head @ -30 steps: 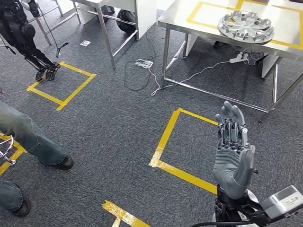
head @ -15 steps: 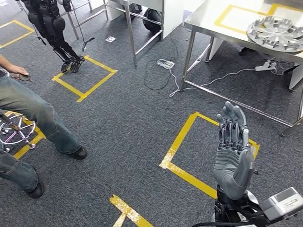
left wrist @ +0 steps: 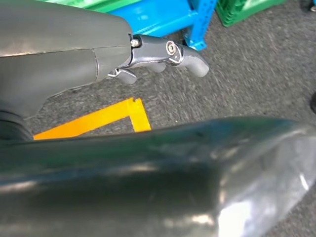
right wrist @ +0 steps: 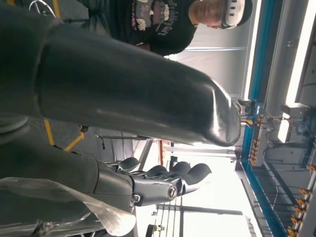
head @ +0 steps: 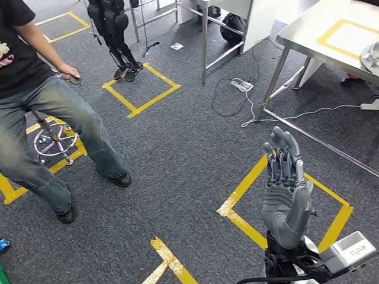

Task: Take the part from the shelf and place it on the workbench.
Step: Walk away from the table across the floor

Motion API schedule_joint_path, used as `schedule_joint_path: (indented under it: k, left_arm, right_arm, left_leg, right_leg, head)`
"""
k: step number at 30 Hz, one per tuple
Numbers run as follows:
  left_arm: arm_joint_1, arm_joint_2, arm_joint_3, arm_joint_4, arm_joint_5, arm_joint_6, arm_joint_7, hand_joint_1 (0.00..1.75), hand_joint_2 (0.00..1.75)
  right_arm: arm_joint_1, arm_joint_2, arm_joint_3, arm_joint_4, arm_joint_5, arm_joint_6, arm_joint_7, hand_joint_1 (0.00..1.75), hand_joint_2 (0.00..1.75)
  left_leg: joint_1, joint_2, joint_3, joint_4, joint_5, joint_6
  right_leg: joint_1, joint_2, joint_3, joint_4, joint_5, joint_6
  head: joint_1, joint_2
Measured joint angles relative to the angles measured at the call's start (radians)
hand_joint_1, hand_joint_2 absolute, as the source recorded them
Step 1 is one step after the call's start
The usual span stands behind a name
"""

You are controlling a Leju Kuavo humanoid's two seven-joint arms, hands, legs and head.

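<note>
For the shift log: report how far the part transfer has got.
Done: a silver part already lies on the workbench, apparently one delivery. In hand: nothing. The right hand is raised and empty with its fingers apart, and the left hand holds nothing near the blue shelf frame. Left: any further part is yet to be picked and carried over.

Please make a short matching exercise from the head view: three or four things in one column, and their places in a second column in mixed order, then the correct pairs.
Things:
1. grey right hand
2. white power strip
3. person in blue jeans
4. silver steel workbench

Places:
A. upper right
B. left side
C. lower right, raised over a yellow tape square
D. on the carpet near a table leg

Pairs: 1-C, 2-D, 3-B, 4-A
</note>
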Motion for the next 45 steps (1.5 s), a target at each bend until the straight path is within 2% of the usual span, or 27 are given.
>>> schedule_joint_path:
  k: [2,4,5,6,7,8,10,12,13,15,17,19,21,22,24,26,28,30,32,34,36,37,38,39,41,43,45]
  left_arm:
    - [0.000,-0.003,0.001,-0.002,-0.003,0.000,0.000,0.00,0.00]
    - [-0.002,-0.004,0.002,-0.005,-0.006,0.000,0.000,0.00,0.00]
    - [-0.003,-0.004,0.003,-0.006,-0.007,0.000,0.000,0.00,0.00]
    - [-0.003,-0.004,0.004,-0.007,-0.008,0.000,0.000,0.00,0.00]
    - [-0.003,-0.004,0.005,-0.007,-0.009,0.000,0.000,0.00,0.00]
    - [-0.004,-0.004,0.006,-0.008,-0.010,0.000,0.000,0.00,0.00]
    - [-0.005,-0.005,0.006,-0.008,-0.012,0.000,0.000,0.00,0.00]
    - [-0.007,-0.006,0.007,-0.008,-0.015,0.000,0.000,0.00,0.00]
    - [-0.007,-0.006,0.007,-0.008,-0.015,0.000,0.000,0.00,0.00]
    - [-0.004,-0.006,0.010,-0.008,-0.017,0.000,0.000,0.00,0.00]
    - [-0.005,-0.005,0.013,-0.008,-0.018,0.000,-0.001,0.00,0.00]
    - [-0.008,-0.005,0.014,-0.008,-0.019,0.000,-0.001,0.00,0.00]
    - [-0.009,-0.004,0.014,-0.008,-0.020,0.000,-0.001,0.00,0.00]
    - [-0.008,-0.004,0.014,-0.008,-0.021,0.000,-0.001,0.00,0.00]
    - [-0.006,-0.004,0.016,-0.008,-0.022,0.000,-0.001,0.00,0.00]
    - [-0.008,-0.003,0.016,-0.008,-0.024,0.000,-0.001,0.00,0.00]
    - [-0.009,-0.003,0.016,-0.008,-0.026,0.000,-0.002,0.00,0.00]
    - [-0.007,-0.003,0.018,-0.008,-0.027,0.000,-0.003,0.00,0.00]
    - [-0.006,-0.004,0.021,-0.008,-0.027,0.000,-0.003,0.00,0.00]
    - [-0.008,-0.005,0.022,-0.009,-0.027,0.000,-0.004,0.00,0.00]
    - [-0.010,-0.004,0.023,-0.009,-0.027,0.000,-0.004,0.00,0.00]
    - [-0.010,-0.004,0.023,-0.009,-0.027,0.000,-0.004,0.00,0.00]
    - [-0.010,-0.004,0.024,-0.009,-0.027,0.000,-0.004,0.00,0.00]
    - [-0.010,-0.004,0.024,-0.009,-0.028,0.000,-0.004,0.00,0.00]
    - [-0.011,-0.005,0.024,-0.010,-0.032,0.000,-0.001,0.00,0.00]
    - [-0.010,-0.006,0.025,-0.014,-0.041,0.002,0.005,0.00,0.00]
    - [-0.005,-0.008,0.028,-0.019,-0.054,0.004,0.013,0.00,0.00]
  right_arm:
    - [0.001,0.000,0.000,0.000,0.000,-0.001,0.000,0.00,0.00]
    - [0.005,0.000,-0.001,0.000,0.000,-0.002,-0.001,0.00,0.00]
    - [0.006,0.000,-0.001,0.000,0.000,-0.002,-0.001,0.00,0.00]
    - [0.007,0.000,-0.001,0.000,0.001,-0.002,-0.001,0.00,0.00]
    - [0.007,0.000,-0.001,0.000,0.001,-0.002,-0.001,0.00,0.00]
    - [0.007,0.000,-0.001,0.000,0.001,-0.002,0.000,0.00,0.00]
    - [0.006,0.000,-0.002,0.000,0.001,0.000,0.002,0.00,0.00]
    - [0.007,0.000,-0.002,0.000,0.000,0.002,0.002,0.00,0.00]
    - [0.007,0.000,-0.002,0.000,0.000,0.002,0.002,0.00,0.00]
    - [0.005,0.000,-0.002,0.000,0.000,0.002,0.002,0.00,0.00]
    - [0.004,0.000,-0.003,0.000,0.000,0.003,0.002,0.00,0.00]
    - [0.007,0.000,-0.003,0.000,0.000,0.004,0.002,0.00,0.00]
    - [0.009,0.000,-0.003,0.000,0.000,0.004,0.002,0.00,0.00]
    - [0.008,0.000,-0.003,0.000,0.000,0.004,0.002,0.00,0.00]
    - [0.004,0.000,-0.003,0.000,0.000,0.006,0.003,0.00,0.00]
    - [0.000,0.000,-0.004,0.000,0.000,0.009,0.003,0.00,0.00]
    - [-0.003,0.000,-0.004,0.000,-0.001,0.013,0.004,0.00,0.00]
    - [-0.006,0.000,-0.004,0.000,-0.001,0.015,0.005,0.00,0.00]
    - [-0.007,0.000,-0.004,0.000,-0.001,0.015,0.004,0.00,0.00]
    - [-0.002,0.000,-0.004,0.000,-0.001,0.014,0.004,0.00,0.00]
    - [0.004,0.000,-0.003,0.001,-0.001,0.014,0.005,0.00,0.00]
    - [0.006,0.000,-0.003,0.001,-0.001,0.013,0.005,0.00,0.00]
    - [0.006,0.000,-0.003,0.002,-0.002,0.013,0.005,0.00,0.00]
    - [0.006,0.000,-0.003,0.002,-0.002,0.012,0.005,0.00,0.00]
    - [0.006,0.000,-0.004,0.002,-0.004,0.008,0.003,0.00,0.00]
    - [0.007,0.000,-0.003,0.002,-0.006,0.002,0.001,0.00,0.00]
    - [0.006,0.000,-0.003,0.002,-0.007,-0.001,-0.001,0.00,0.00]
  left_leg:
    - [0.005,-0.020,0.000,-0.003,0.005,0.011]
    - [0.006,-0.041,-0.004,-0.004,0.007,0.016]
    - [0.005,-0.053,-0.005,-0.003,0.007,0.017]
    - [0.005,-0.066,-0.005,-0.003,0.007,0.018]
    - [0.005,-0.079,-0.005,-0.003,0.007,0.018]
    - [0.005,-0.094,-0.003,-0.002,0.007,0.017]
    - [0.004,-0.121,-0.002,-0.001,0.007,0.015]
    - [0.005,-0.146,-0.010,0.002,0.010,0.005]
    - [0.007,-0.158,-0.016,0.002,0.014,-0.002]
    - [0.010,-0.172,-0.023,0.003,0.018,-0.016]
    - [0.006,-0.131,-0.042,0.045,-0.009,-0.024]
    - [0.004,-0.069,-0.094,0.162,-0.073,-0.030]
    - [0.006,-0.049,-0.143,0.272,-0.115,-0.035]
    - [0.007,-0.046,-0.144,0.281,-0.110,-0.035]
    - [0.006,-0.032,-0.088,0.182,-0.052,-0.032]
    - [-0.001,0.007,-0.015,0.048,-0.007,-0.024]
    - [-0.008,0.022,0.007,0.000,-0.002,-0.014]
    - [-0.006,0.002,0.002,-0.004,0.003,-0.004]
    - [-0.001,-0.016,0.002,-0.010,0.008,0.008]
    - [0.001,-0.036,0.001,-0.013,0.012,0.014]
    - [0.001,-0.061,-0.002,-0.012,0.013,0.017]
    - [0.001,-0.074,-0.002,-0.012,0.013,0.017]
    - [0.000,-0.088,-0.001,-0.012,0.013,0.016]
    - [0.001,-0.102,0.000,-0.011,0.013,0.016]
    - [0.000,-0.130,0.000,-0.008,0.013,0.011]
    - [0.002,-0.153,-0.010,-0.004,0.017,-0.001]
    - [0.006,-0.175,-0.019,-0.005,0.023,-0.016]
  right_leg:
    - [-0.005,0.050,-0.023,0.055,-0.039,0.010]
    - [-0.007,0.105,-0.092,0.193,-0.106,0.013]
    - [-0.007,0.115,-0.130,0.264,-0.130,0.013]
    - [-0.007,0.119,-0.156,0.305,-0.134,0.012]
    - [-0.007,0.121,-0.163,0.305,-0.117,0.010]
    - [-0.007,0.126,-0.150,0.265,-0.081,0.007]
    - [-0.010,0.167,-0.095,0.124,0.000,-0.001]
    - [-0.012,0.207,-0.055,0.033,0.030,-0.006]
    - [-0.012,0.210,-0.049,0.022,0.028,-0.008]
    - [-0.012,0.187,-0.044,0.015,0.032,-0.014]
    - [-0.014,0.156,-0.037,0.006,0.036,-0.026]
    - [-0.012,0.122,-0.033,0.003,0.035,-0.034]
    - [-0.009,0.088,-0.033,0.004,0.033,-0.036]
    - [-0.008,0.073,-0.032,0.004,0.031,-0.036]
    - [-0.007,0.047,-0.028,0.005,0.027,-0.034]
    - [-0.003,0.024,-0.023,0.007,0.020,-0.027]
    - [0.003,0.005,-0.020,0.008,0.015,-0.019]
    - [0.002,-0.006,-0.018,0.008,0.011,-0.009]
    - [-0.001,0.036,-0.032,0.040,-0.016,0.002]
    - [-0.005,0.098,-0.087,0.157,-0.077,0.008]
    - [-0.007,0.118,-0.156,0.287,-0.122,0.009]
    - [-0.007,0.120,-0.172,0.309,-0.117,0.009]
    - [-0.008,0.122,-0.167,0.288,-0.091,0.008]
    - [-0.010,0.130,-0.144,0.230,-0.051,0.007]
    - [-0.016,0.175,-0.083,0.088,0.013,0.003]
    - [-0.018,0.205,-0.052,0.024,0.027,-0.001]
    - [-0.014,0.188,-0.046,0.020,0.028,-0.008]
  head:
    - [0.005,0.000]
    - [0.010,0.000]
    - [0.011,0.000]
    - [0.011,0.000]
    - [0.011,0.000]
    - [0.011,0.000]
    - [0.011,0.000]
    - [0.012,0.000]
    - [0.012,0.000]
    - [0.012,0.000]
    - [0.008,0.000]
    - [0.003,0.000]
    - [0.002,0.000]
    - [0.002,0.000]
    - [0.002,0.000]
    - [0.002,0.000]
    - [0.003,0.000]
    - [0.003,0.000]
    - [0.006,0.000]
    - [0.012,0.000]
    - [0.013,0.000]
    - [0.014,0.000]
    - [0.014,0.000]
    - [0.014,0.000]
    - [0.013,0.000]
    - [0.013,0.000]
    - [0.012,0.000]
